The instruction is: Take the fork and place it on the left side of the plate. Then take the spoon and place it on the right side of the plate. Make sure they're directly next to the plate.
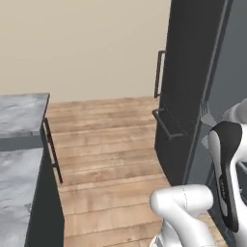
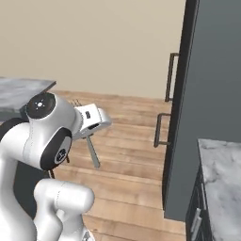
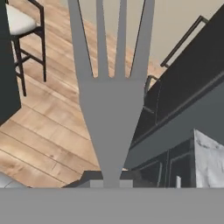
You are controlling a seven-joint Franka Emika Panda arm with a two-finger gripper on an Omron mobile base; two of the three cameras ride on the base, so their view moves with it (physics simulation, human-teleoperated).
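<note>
Gripper (image 2: 89,134): pressed together on the fork (image 3: 109,100), which is pinched by the upper part of its handle. In the right base view the gripper is seen at the end of the white hand, in front of the arm's large rounded joint, held in the air above the wooden floor (image 2: 127,155).

Fork: grey metal, four tines. In the hand view it is seen close up, rising from between the finger tips at the bottom and running to the top edge, tines spread upward. In the right base view the handle is seen slanting down and to the right below the hand, while the tine tips are glimpsed above and behind it. In the left base view the tines (image 1: 206,112) are seen poking up at the right, just beside the arm's upper link and against the dark cabinet (image 1: 185,82). The fork is carried clear of every surface.

Surroundings: tall dark cabinet with bar handles, seen at the right of both base views; grey marble counter (image 1: 21,116) at the left of the left base view; a further marble counter top (image 2: 221,179) at the lower right of the right base view; dark-framed stool with a pale seat (image 3: 22,26) standing on the floor, upper left of the hand view; beige wall (image 1: 82,43) behind
</note>
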